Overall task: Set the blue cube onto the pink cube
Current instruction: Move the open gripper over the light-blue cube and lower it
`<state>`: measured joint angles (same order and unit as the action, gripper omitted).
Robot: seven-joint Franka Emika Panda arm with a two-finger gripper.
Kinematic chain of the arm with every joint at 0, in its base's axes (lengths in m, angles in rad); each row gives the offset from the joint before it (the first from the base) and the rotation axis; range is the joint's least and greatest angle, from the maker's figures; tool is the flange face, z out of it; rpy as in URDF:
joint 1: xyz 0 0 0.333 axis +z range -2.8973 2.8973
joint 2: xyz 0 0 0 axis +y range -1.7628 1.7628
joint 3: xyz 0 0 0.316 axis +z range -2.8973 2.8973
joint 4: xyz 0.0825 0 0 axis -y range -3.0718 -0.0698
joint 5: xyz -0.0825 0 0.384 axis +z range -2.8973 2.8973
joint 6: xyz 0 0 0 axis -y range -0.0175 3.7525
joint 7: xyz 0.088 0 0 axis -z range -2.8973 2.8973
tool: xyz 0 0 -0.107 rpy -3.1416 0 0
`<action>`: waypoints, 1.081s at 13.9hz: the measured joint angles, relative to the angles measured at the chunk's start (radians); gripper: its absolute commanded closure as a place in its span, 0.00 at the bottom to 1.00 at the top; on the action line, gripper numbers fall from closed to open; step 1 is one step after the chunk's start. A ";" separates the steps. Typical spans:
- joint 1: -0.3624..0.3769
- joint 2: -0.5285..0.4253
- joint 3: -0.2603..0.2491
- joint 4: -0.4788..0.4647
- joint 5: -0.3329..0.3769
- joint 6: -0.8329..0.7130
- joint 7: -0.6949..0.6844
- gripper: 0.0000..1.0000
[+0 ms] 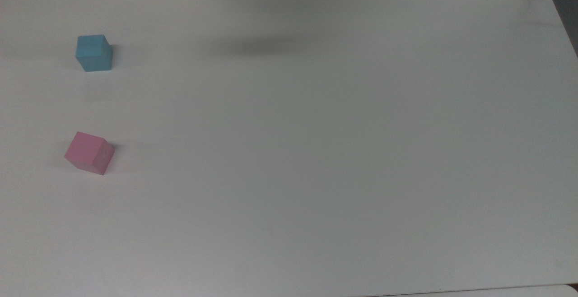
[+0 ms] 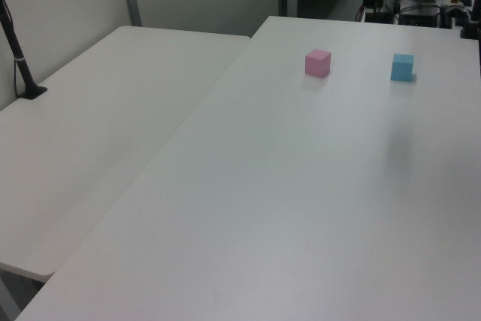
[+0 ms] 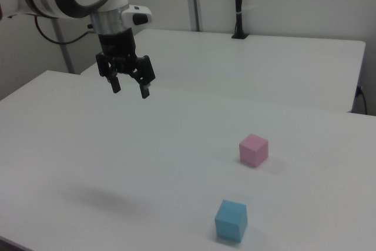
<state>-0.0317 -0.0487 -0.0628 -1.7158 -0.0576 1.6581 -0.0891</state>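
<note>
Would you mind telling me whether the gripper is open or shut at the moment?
Open. In the right view the gripper hangs above the table with its two fingers spread apart and nothing between them.

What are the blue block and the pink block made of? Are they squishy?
The blue cube and the pink cube both look matte and plain, with crisp edges and no shine. That suggests painted wood or firm foam, though the look alone cannot settle which, or whether they are squishy.

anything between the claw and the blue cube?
Nothing: the right view shows bare white table between the open claw, hanging in the air, and the blue cube. The pink cube sits off to the side.
</note>
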 measured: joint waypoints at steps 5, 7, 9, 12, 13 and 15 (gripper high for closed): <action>0.000 0.005 0.000 0.000 0.000 0.000 0.000 0.00; -0.001 0.005 0.000 0.000 0.000 0.000 0.000 0.00; -0.004 0.005 -0.004 0.000 0.000 0.003 0.000 0.00; -0.007 0.014 -0.059 0.000 0.000 0.027 -0.056 0.00; -0.008 0.023 -0.086 -0.001 0.000 0.032 -0.100 0.00; -0.011 0.071 -0.178 -0.011 0.000 0.093 -0.211 0.00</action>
<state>-0.0432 0.0220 -0.2410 -1.7266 -0.0576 1.7509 -0.3002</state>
